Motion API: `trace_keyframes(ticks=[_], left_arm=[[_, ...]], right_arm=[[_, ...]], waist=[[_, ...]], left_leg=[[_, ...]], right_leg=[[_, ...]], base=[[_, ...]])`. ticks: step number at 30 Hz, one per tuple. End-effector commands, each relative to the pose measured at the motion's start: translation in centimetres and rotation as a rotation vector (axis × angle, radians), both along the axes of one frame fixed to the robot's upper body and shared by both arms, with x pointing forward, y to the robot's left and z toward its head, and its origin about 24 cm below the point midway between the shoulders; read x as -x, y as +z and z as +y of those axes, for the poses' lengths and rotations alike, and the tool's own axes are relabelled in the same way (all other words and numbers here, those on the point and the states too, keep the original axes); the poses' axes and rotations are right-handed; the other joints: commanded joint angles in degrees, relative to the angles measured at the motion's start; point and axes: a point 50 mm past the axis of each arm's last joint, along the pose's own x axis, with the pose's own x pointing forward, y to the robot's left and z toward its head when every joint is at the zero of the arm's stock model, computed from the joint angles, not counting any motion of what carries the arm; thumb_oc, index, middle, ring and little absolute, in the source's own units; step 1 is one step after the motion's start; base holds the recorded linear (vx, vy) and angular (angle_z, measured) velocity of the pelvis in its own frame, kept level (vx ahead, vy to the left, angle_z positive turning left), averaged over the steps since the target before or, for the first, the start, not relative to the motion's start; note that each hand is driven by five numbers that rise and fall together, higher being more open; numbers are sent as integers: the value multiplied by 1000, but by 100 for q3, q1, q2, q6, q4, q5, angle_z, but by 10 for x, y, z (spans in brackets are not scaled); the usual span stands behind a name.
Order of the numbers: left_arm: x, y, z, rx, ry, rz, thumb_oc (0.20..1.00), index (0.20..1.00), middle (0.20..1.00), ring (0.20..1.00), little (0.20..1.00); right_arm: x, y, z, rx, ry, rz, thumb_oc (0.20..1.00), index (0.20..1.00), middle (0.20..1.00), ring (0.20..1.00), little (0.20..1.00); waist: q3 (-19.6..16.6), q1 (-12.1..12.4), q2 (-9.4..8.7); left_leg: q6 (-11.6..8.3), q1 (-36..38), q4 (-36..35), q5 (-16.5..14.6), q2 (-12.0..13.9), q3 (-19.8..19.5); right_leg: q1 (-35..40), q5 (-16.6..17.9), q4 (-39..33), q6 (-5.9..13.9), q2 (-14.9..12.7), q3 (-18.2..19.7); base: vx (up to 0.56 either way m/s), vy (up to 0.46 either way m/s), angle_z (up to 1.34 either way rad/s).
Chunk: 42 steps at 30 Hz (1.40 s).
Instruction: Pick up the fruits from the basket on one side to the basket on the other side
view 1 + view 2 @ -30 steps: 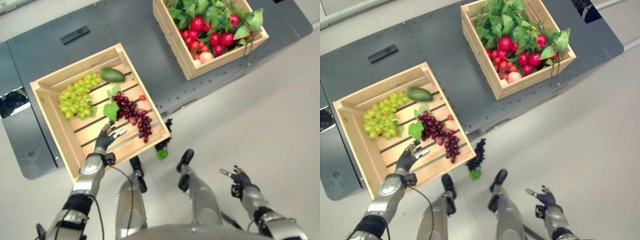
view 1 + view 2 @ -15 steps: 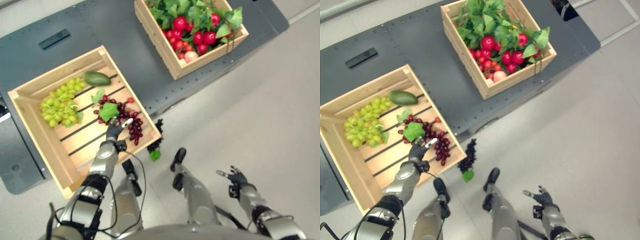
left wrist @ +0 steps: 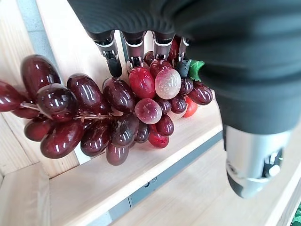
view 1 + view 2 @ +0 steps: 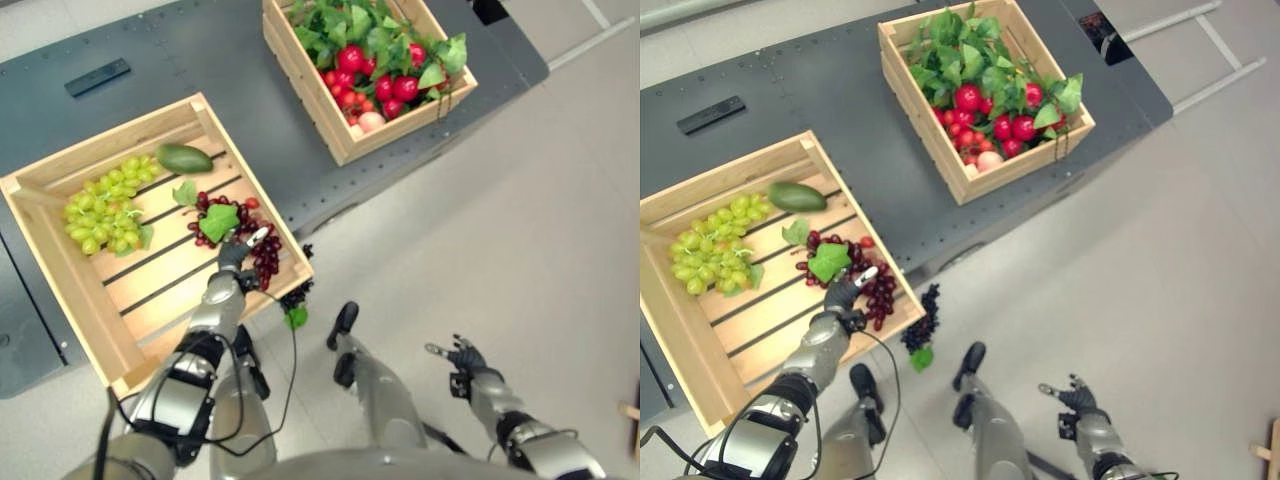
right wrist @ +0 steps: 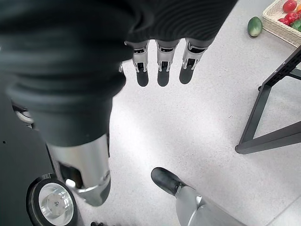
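A wooden crate (image 4: 60,270) on the left holds a bunch of red grapes (image 4: 265,265) with a green leaf, green grapes (image 4: 105,200) and a green fruit (image 4: 183,157). My left hand (image 4: 235,255) lies over the near end of the red grapes. In the left wrist view its fingers (image 3: 133,47) are straight, tips resting on the red grapes (image 3: 94,122), nothing gripped. A second crate (image 4: 345,150) at the far right is full of red fruits (image 4: 375,85) and leaves. My right hand (image 4: 460,355) hangs open over the floor, low on the right.
A dark grape bunch (image 4: 295,297) with a leaf lies on the floor below the left crate's corner. A black flat bar (image 4: 97,77) lies on the dark table (image 4: 230,60). A black stand (image 5: 268,108), a green fruit (image 5: 254,26) and a wicker basket (image 5: 287,14) show past my right hand.
The camera has shifted. My left hand has moved from the bare slats forward onto the near end of the red grapes. My right hand stays open over the floor.
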Motion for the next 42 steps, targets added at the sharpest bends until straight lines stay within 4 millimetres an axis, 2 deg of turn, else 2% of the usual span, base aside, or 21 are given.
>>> trace_keyframes(ticks=[1,10,31,32,33,34,42], left_arm=[[-26,26,-51,73,-134,-87,1000,1000,1000,1000,1000],[-26,28,-55,113,-131,-108,1000,1000,1000,1000,1000],[-23,30,-54,309,-93,-178,1000,1000,1000,1000,1000],[-23,31,-54,310,-95,-182,470,470,470,470,470],[-23,30,-54,313,-93,-181,357,357,357,357,357],[-23,31,-53,319,-89,-185,200,200,200,200,200],[-22,31,-51,325,-80,-195,200,200,200,200,200]], right_arm=[[-19,13,-7,61,37,-42,1000,1000,1000,1000,1000],[-17,10,2,38,48,-52,1000,1000,1000,1000,1000],[-13,6,13,-7,50,-68,1000,1000,1000,1000,1000],[-14,7,14,-8,50,-70,1000,1000,1000,1000,1000],[-14,6,14,-11,49,-72,1000,1000,1000,1000,1000],[-14,6,16,-17,50,-73,1000,1000,1000,1000,1000],[-13,6,17,-20,50,-73,1000,1000,1000,1000,1000]], waist=[[139,-197,80],[119,-201,-33],[100,-145,-114],[97,-146,-119],[96,-146,-126],[99,-146,-135],[98,-159,-150]], left_leg=[[-153,-1,114,-174,148,-250],[-170,-20,92,-164,171,-267],[-186,-26,51,-153,156,-329],[-187,-28,50,-155,159,-330],[-187,-29,51,-158,159,-331],[-186,-36,62,-160,162,-335],[-171,-48,86,-184,159,-328]], right_leg=[[106,-232,404,688,-240,-256],[105,-237,377,673,-203,-268],[121,-265,360,666,-159,-314],[116,-266,359,665,-159,-311],[117,-263,355,665,-157,-309],[115,-261,357,664,-152,-309],[102,-265,379,661,-153,-291]], base=[[0,0,0],[0,0,0],[0,0,0],[0,0,0],[0,0,0],[0,0,0],[0,0,0]])
